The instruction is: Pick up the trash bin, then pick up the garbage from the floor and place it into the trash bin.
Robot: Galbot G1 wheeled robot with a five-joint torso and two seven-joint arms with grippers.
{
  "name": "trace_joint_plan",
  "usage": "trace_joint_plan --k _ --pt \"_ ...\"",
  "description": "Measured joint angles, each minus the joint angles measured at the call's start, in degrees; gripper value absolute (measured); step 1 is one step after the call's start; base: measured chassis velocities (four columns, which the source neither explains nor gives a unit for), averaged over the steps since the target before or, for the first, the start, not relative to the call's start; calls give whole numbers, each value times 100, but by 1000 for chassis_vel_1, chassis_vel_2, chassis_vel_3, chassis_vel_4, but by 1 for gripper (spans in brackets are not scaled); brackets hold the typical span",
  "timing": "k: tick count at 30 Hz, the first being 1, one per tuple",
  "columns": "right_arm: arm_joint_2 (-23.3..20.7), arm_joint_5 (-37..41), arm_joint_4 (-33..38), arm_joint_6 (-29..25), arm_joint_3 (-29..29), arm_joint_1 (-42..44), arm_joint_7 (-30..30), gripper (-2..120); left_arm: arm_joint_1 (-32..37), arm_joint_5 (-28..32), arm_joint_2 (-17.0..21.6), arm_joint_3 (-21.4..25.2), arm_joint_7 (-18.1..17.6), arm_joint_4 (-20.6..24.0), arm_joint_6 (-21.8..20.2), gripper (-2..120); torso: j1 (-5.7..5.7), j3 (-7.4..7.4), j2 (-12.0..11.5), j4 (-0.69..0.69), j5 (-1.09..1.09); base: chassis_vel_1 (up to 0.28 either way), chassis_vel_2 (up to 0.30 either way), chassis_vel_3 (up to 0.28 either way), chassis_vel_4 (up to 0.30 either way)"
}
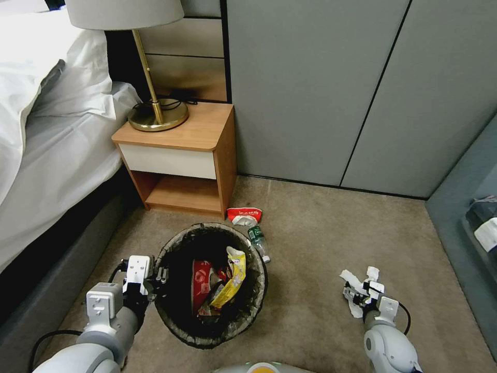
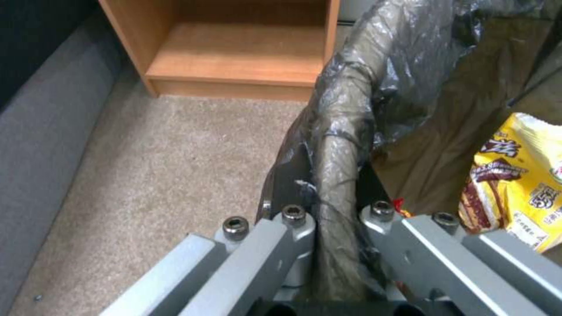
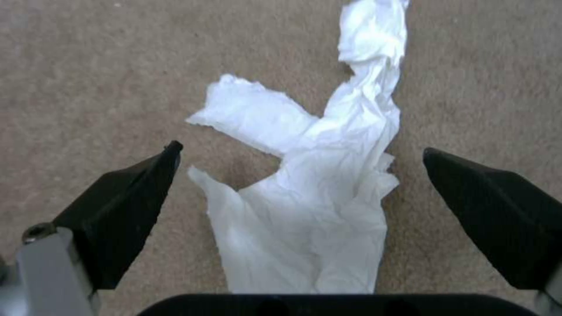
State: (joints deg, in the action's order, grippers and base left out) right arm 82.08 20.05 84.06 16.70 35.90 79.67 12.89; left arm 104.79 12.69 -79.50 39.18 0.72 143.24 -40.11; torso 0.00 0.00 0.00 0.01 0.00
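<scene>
The trash bin, lined with a dark bag, sits low in the middle of the head view. My left gripper is shut on its left rim, one finger inside and one outside. A yellow snack wrapper and a red packet lie in the bin. On the carpet to the right lies a crumpled white tissue. My right gripper hovers just above the tissue, open, a finger on either side. Behind the bin lie a red packet and a small plastic bottle.
A wooden nightstand with a brass lamp stands behind the bin, next to the bed on the left. Grey wall panels close off the back. A dark grey seat edge runs along the right.
</scene>
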Motion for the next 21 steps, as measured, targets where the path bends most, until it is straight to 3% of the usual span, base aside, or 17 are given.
trace_joint_plan --k 15,21 --pt "25 283 -416 -12 -9 -173 12 99 29 -30 -16 -10 3 0 -1 1 0 0 0 -1 0 0 0 0 0" --pt "11 356 -425 -12 -17 -184 -7 77 9 -33 -11 -13 9 0 -3 1 0 0 0 0 0 0 0 0 0"
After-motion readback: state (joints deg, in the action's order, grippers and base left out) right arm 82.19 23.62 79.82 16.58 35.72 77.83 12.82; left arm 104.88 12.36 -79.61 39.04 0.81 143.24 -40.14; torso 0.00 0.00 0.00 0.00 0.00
